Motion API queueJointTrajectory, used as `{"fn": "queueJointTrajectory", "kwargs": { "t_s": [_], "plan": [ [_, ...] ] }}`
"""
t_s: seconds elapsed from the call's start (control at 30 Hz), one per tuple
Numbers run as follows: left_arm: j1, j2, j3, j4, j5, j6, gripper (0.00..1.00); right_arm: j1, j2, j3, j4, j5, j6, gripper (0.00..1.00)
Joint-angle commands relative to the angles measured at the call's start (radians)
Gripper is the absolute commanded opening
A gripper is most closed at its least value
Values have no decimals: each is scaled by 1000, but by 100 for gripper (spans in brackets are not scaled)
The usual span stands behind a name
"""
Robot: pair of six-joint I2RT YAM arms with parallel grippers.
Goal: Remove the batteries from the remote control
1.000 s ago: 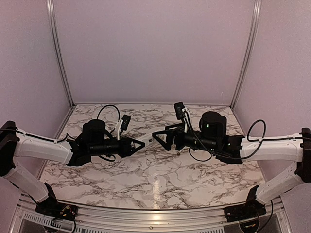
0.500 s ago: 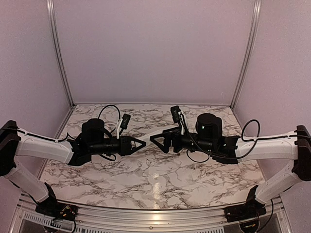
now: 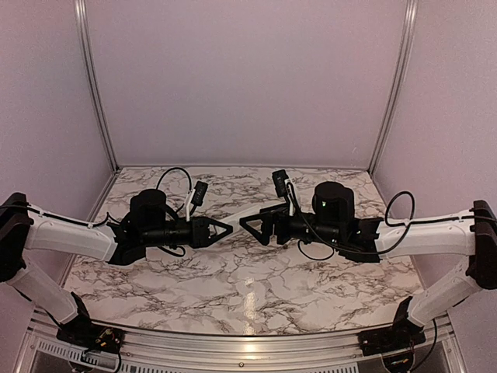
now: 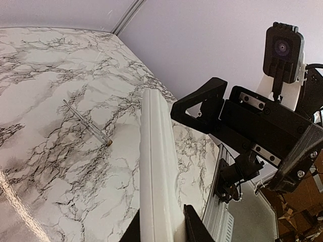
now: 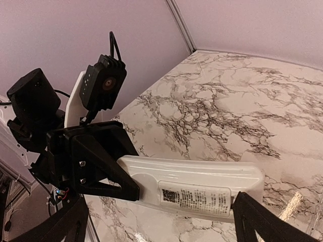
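1. Remote control (image 5: 192,189): one slim white plastic bar, smooth and glossy, with rounded corners. The face toward the right wrist camera carries a rectangular panel outline and one label of fine dark print
2. Left tool (image 3: 224,229): one, matt black, with two wedge-shaped fingers (image 4: 194,229) closed tight on one end of the bar, one on each long side. The bar juts straight out past its tips, held clear above the desk
3. Right tool (image 3: 248,224): one, of the same black angular plastic, its two fingers (image 5: 262,222) spread wide. The bar's free end lies between them, and I cannot tell whether either finger touches it
4. Tools, two in all, face each other tip to tip, near one another, with the bar bridging them
5. Desk (image 3: 311,287): one flat slab below both tools, white with grey-black marble veining, glossy enough to show a glare streak
6. Rod (image 4: 86,122): one, thin, straight, grey and partly see-through with a small brownish tip. It lies flat on the desk below the left tool, off to the side of the bar and well apart from it
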Motion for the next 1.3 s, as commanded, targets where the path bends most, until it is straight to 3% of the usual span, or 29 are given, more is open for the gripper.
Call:
{"fn": "queueJointTrajectory", "kwargs": {
  "t_s": [0.0,1.27],
  "plan": [
    [5,-5,4,50,23,2,0,-10,19,21,-8,21,-5,98],
    [5,6,1,96,80,-4,0,-17,90,44,23,28,-14,98]
  ]
}}
